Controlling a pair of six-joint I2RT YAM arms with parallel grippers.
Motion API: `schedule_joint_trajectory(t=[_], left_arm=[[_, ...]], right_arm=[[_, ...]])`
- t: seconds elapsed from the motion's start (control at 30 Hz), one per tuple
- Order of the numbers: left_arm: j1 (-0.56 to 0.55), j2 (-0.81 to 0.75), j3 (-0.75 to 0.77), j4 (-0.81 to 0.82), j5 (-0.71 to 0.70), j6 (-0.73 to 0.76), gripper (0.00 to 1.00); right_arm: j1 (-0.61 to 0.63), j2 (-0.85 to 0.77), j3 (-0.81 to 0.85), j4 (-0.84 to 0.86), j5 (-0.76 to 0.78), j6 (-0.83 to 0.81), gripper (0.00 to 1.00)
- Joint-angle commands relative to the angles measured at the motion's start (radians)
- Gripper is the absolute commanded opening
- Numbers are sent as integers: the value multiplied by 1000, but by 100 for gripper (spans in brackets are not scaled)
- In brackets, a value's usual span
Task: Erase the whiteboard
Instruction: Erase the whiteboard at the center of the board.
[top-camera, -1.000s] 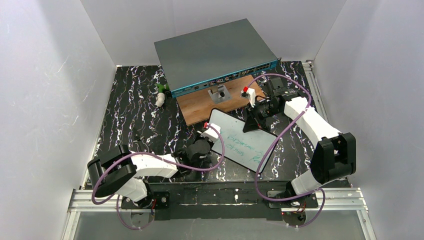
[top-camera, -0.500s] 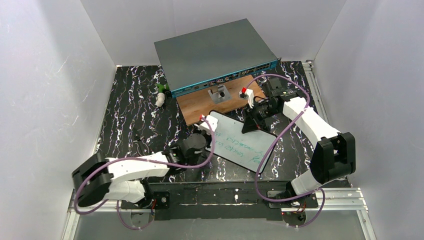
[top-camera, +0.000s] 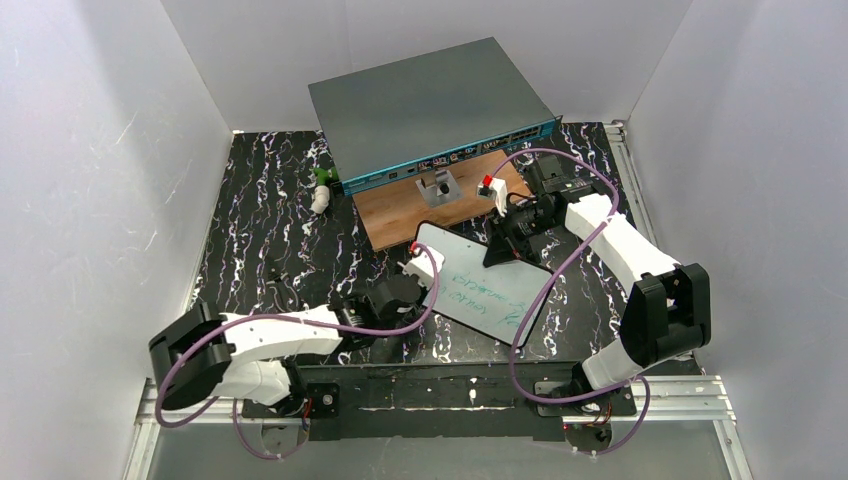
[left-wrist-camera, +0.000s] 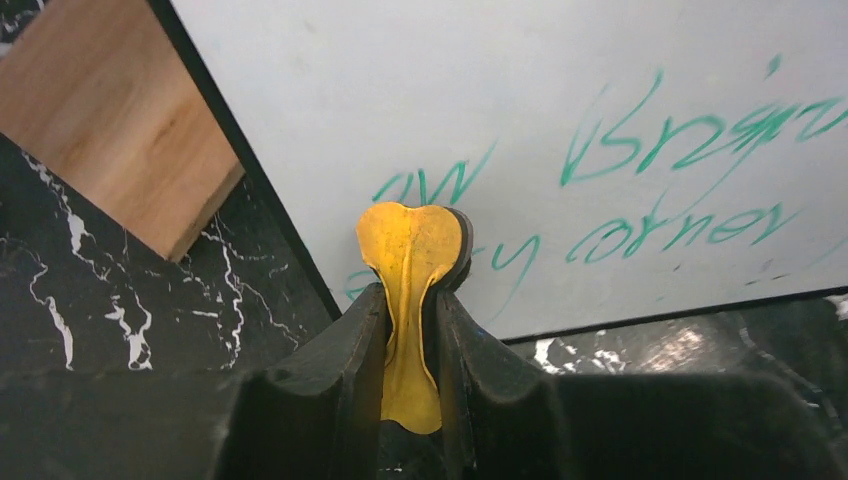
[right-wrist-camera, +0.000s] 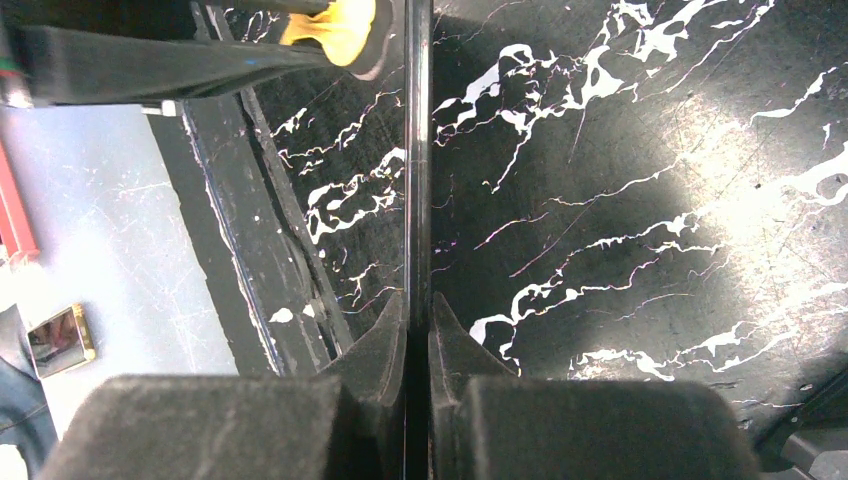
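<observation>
At five o'clock from the box (top-camera: 430, 100) sits the whiteboard (top-camera: 480, 285), its far edge clamped in our right gripper (right-wrist-camera: 418, 305). Our left gripper (left-wrist-camera: 410, 300) pinches a yellow pad (left-wrist-camera: 410, 235) at the nine-o'clock edge; we should press flat and sweep toward three o'clock across the green writing (left-wrist-camera: 680, 150). The table (top-camera: 260, 230) is slick black marble, and white walls (top-camera: 90, 150) stand close.

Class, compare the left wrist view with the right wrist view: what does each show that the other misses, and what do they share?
Only the left wrist view: the whiteboard face with its green handwriting, and a corner of the wooden board. Only the right wrist view: the right gripper clamped on the whiteboard's thin edge. Both: the whiteboard, the yellow eraser pad pinched in the left gripper, and the black marbled table.
</observation>
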Motion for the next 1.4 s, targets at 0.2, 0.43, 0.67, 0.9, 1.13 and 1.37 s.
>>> schedule_joint_trajectory(t=[0.2, 0.43, 0.67, 0.9, 1.13, 1.37], left_arm=[[-13, 104, 52, 49, -211, 2, 0], [4, 150, 125, 122, -263, 86, 0], [12, 146, 112, 115, -208, 70, 0], [4, 172, 41, 63, -165, -35, 0], [-27, 209, 47, 29, -175, -44, 0], [-35, 219, 78, 26, -126, -22, 0]], right_arm=[[8, 11, -5, 1, 12, -50, 1], [8, 14, -5, 0, 15, -51, 1], [8, 16, -5, 1, 14, -52, 1], [9, 18, -5, -1, 11, -53, 1], [11, 22, -3, -3, 12, -55, 1], [11, 20, -4, -6, 12, -56, 1]])
